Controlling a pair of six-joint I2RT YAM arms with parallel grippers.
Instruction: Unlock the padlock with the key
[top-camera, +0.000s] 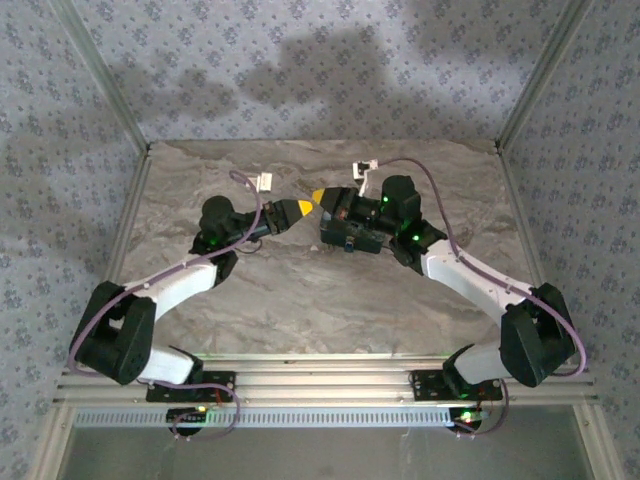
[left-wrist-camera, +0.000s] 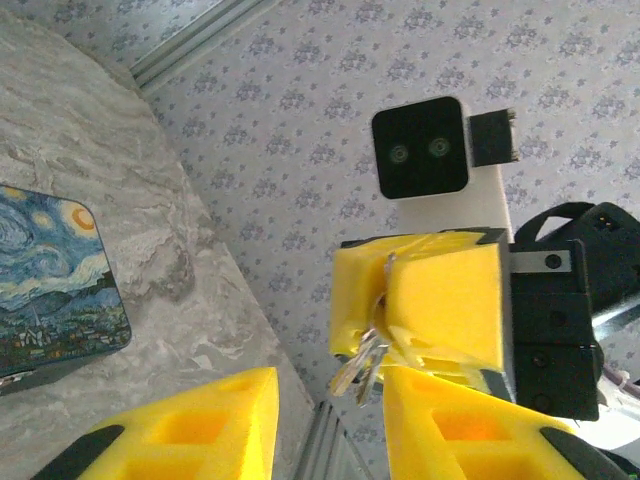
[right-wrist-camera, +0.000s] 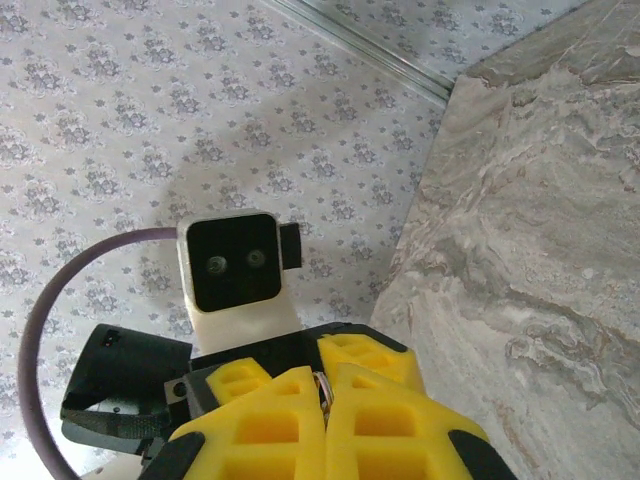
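I see one padlock (left-wrist-camera: 55, 285), a small thing at the clasp of a squarish dark blue box printed with yellow-white swirls like a starry night sky. The box lies flat on the grey marbled table (left-wrist-camera: 200, 300), apart from both grippers. Two keys on a ring, tiny slivers of glinting metal, stick out of the right gripper (left-wrist-camera: 378, 320), whose two yellow fingers are pressed together on them. My left gripper (left-wrist-camera: 330, 400) has its two yellow fingers apart just beside the keys, gripping nothing.

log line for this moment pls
padlock: on clasp of box lying on table | keys: pinched in shut right pincer | left pincer: open, facing keys
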